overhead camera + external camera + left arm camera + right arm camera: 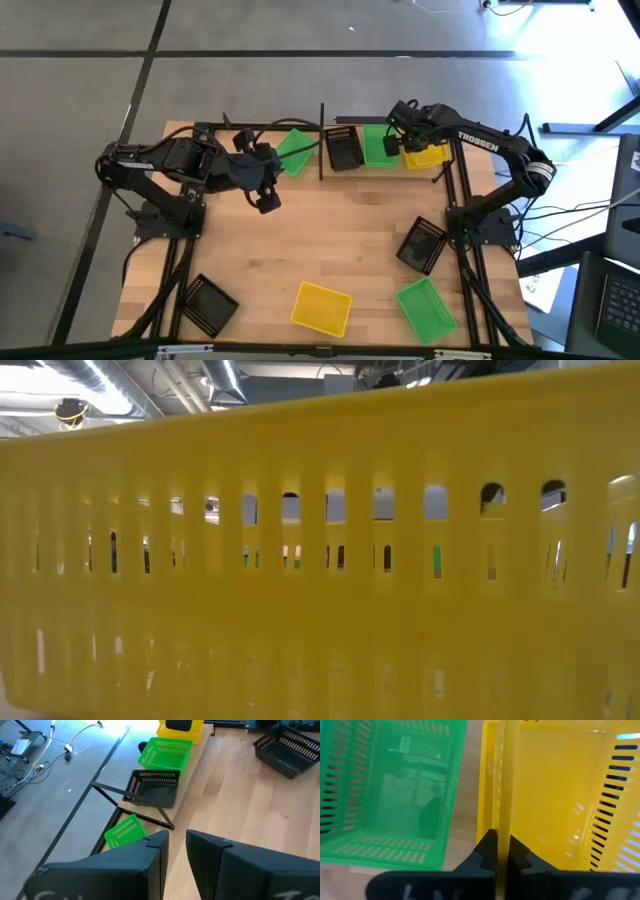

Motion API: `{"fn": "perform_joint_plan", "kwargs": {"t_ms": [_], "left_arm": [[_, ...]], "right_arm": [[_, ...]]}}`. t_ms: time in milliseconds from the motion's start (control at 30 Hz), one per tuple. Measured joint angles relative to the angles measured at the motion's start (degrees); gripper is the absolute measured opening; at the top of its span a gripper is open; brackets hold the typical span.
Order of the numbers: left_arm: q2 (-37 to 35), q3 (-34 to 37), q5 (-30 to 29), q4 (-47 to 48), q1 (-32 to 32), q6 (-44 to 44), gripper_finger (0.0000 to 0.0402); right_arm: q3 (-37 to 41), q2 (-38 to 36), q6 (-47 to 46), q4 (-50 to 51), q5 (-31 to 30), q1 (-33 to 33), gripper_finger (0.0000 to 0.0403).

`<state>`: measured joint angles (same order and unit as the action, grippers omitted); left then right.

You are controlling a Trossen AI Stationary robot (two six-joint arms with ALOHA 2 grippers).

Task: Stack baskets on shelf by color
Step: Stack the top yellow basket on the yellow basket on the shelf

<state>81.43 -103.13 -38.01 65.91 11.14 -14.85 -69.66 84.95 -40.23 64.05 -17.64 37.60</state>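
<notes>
Eight baskets show in the high view: three green, three black, two yellow.

Along the far edge of the table [330,240], four baskets sit in a row: a tilted green basket [296,148] just past the shelf's left end, then, on the shelf, a black basket [344,148], a second green basket [378,145], and a yellow basket [428,155] at the right end.

The right gripper [498,851] is at that yellow basket; its fingers are closed tight on the basket's side wall, one finger on each side of the wall. The green basket stands just beside it.

The left gripper [266,196] hangs over the table near the shelf's left end, fingers apart with a narrow gap, holding nothing. The tilted green basket is just beyond it.

Loose on the table: a black basket [423,243] near the right edge, a black basket [209,303] at the near left corner, a yellow basket [321,307] near the front middle, and a green basket [426,308] to the right of it.

The low view is filled by a yellow basket's slotted wall [320,550].
</notes>
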Motion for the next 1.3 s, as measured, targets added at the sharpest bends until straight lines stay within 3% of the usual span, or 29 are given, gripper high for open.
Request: {"fn": "perform_joint_plan", "kwargs": {"t_ms": [400, 633, 1067, 1300], "left_arm": [[0.00, 0.00, -0.01, 0.00, 0.00, -0.11, 0.0058], [0.00, -0.01, -0.01, 0.00, 0.00, -0.15, 0.0058], [0.00, -0.02, -0.01, 0.00, 0.00, -0.22, 0.0058], [0.01, -0.01, -0.01, 0.00, 0.00, -0.22, 0.0058]], "right_arm": [[0.23, 0.00, 1.53, -3.87, 3.16, 0.07, 0.0053], [0.23, -0.24, -1.52, -3.79, -1.07, 0.07, 0.0089], [-3.46, -3.52, -0.85, -5.78, -3.65, -3.86, 0.0083], [-3.40, -3.52, 2.91, -8.23, -4.26, -3.83, 0.0025]]}}
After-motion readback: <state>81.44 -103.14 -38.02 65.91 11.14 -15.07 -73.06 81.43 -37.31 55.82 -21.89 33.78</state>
